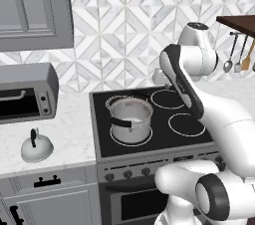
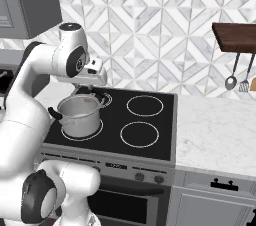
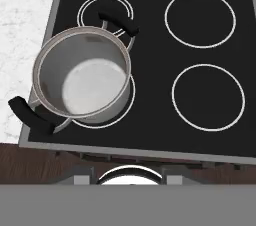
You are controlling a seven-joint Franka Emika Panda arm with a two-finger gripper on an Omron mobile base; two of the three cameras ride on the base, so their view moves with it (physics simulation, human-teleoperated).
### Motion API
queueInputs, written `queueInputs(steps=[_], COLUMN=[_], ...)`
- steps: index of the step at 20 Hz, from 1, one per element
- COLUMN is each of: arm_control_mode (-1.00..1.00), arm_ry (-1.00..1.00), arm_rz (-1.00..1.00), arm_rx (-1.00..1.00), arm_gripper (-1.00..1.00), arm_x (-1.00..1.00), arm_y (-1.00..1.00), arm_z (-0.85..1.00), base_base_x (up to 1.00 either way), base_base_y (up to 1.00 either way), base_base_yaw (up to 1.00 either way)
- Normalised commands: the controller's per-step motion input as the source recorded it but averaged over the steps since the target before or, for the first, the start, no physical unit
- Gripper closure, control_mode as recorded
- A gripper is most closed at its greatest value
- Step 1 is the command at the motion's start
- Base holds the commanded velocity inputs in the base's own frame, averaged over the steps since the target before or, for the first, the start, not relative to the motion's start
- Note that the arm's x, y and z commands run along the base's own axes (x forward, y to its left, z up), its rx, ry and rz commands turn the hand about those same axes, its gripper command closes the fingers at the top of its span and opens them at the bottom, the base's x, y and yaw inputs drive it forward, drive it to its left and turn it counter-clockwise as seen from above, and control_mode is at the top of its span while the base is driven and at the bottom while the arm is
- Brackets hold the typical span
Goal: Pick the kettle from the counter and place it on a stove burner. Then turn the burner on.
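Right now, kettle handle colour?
Dark, nearly black, on the silvery-white kettle; clearest in the left base view.

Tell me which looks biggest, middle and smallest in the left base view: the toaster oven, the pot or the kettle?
1. The toaster oven, biggest, though the picture's edge cuts it off.
2. The steel pot.
3. The kettle, smallest. It sits nearer the camera than the pot, so it may truly be smaller still.

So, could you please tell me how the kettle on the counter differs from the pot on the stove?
The kettle is small, squat and domed, while the pot is larger, straight-sided and open-topped. The kettle has one thin dark upright handle; the pot has black side handles. The kettle sits on the counter, the pot on the front-left burner of the cooktop. Both are silvery metal.
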Motion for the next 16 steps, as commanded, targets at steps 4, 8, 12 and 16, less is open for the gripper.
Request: queueInputs(steps=[4, 8, 12, 16], arm_control_mode=[-1.0, -1.0, -1.0, -1.0], arm_ry=[0.01, -0.41, -0.33, -0.28], arm_rz=[0.0, 0.0, 0.0, -0.01], arm_rx=[0.07, 0.01, 0.0, 0.0], arm_gripper=[-1.0, -1.0, -1.0, -1.0], arm_x=[-0.3, -0.94, -0.8, -0.74], arm_y=[0.34, 1.0, 1.0, 1.0], arm_z=[0.02, 0.0, 0.0, 0.0], base_base_x=[0.0, 0.0, 0.0, 0.0], base_base_y=[0.0, 0.0, 0.0, 0.0], base_base_yaw=[0.0, 0.0, 0.0, 0.0])
